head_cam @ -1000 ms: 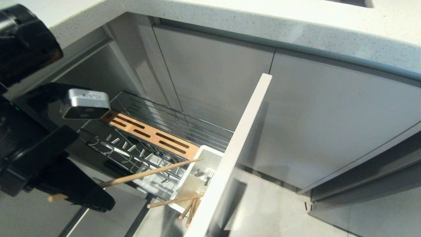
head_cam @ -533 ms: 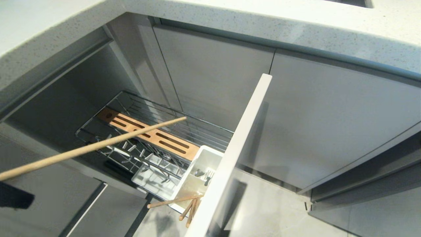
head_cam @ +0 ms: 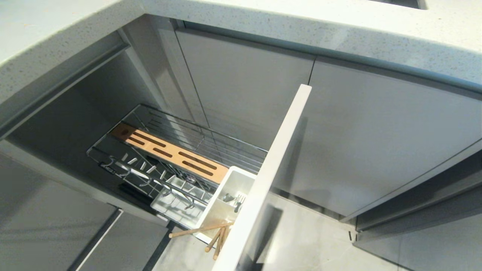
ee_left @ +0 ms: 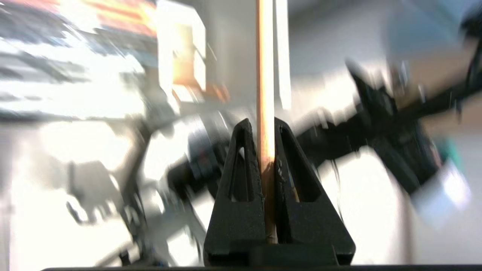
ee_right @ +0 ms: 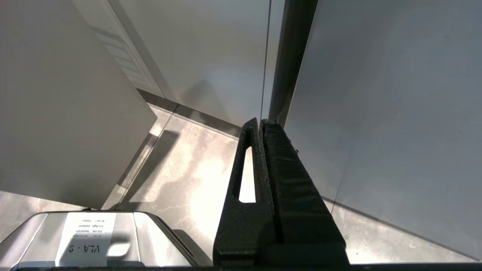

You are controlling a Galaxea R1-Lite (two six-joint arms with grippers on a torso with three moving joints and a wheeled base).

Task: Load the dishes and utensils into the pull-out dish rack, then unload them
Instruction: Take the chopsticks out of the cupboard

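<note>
The pull-out dish rack stands drawn out below the counter, with its orange-brown slotted strip, white caddy and pale front panel. Wooden chopsticks lean out of the caddy's near end, and something grey and metal lies inside it. In the left wrist view my left gripper is shut on one light-wood chopstick, which runs straight out past the fingertips. This arm is outside the head view. My right gripper hangs shut and empty above the floor. The dishes are out of view.
Plain grey cabinet doors flank the rack on the right, under a speckled white countertop. A white drip tray sits under the wire hooks. Pale floor tiles lie in front. The left wrist view's background is smeared.
My left arm has swung up and out of the head view's left side, taking the held chopstick away from the caddy. The rack and the right arm have not moved.
</note>
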